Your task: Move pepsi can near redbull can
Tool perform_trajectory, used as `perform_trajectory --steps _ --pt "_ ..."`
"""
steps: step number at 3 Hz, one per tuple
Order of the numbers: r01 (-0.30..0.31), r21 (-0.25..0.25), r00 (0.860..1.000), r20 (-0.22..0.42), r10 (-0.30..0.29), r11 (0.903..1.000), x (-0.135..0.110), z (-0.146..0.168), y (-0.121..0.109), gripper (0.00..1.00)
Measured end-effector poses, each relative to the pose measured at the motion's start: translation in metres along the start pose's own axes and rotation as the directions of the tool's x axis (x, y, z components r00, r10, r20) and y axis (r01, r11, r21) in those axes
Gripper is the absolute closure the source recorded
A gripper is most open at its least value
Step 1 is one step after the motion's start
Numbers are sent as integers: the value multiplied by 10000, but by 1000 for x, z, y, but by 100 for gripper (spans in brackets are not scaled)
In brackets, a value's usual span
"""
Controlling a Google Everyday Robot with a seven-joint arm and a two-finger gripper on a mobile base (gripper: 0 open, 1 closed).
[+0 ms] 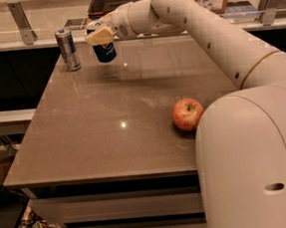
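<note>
The pepsi can [105, 50], dark blue with a round logo, hangs in my gripper [98, 36] above the far left part of the table, tilted a little. The gripper's tan fingers are shut on the can's upper part. The redbull can [68, 49], slim and silver-blue, stands upright at the table's far left corner, a short way to the left of the pepsi can. The two cans do not touch.
A red apple [187, 114] lies on the brown table [109, 129] at the right, next to my white base [252, 161]. My arm reaches across the far right of the table. A metal rail and counter run behind the table. Bags lie on the floor at bottom left.
</note>
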State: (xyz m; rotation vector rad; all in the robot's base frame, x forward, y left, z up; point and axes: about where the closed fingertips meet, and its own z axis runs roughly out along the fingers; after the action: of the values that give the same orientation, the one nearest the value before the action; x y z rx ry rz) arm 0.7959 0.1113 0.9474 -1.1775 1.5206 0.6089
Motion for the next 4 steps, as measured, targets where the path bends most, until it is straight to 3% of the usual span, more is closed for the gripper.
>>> perform_trajectory --steps 3,4 --pt "-653 -395 9952 703 680 9971 9 25 12 100" --pt "-1068 -650 9881 1037 1132 9921 28 45 12 100"
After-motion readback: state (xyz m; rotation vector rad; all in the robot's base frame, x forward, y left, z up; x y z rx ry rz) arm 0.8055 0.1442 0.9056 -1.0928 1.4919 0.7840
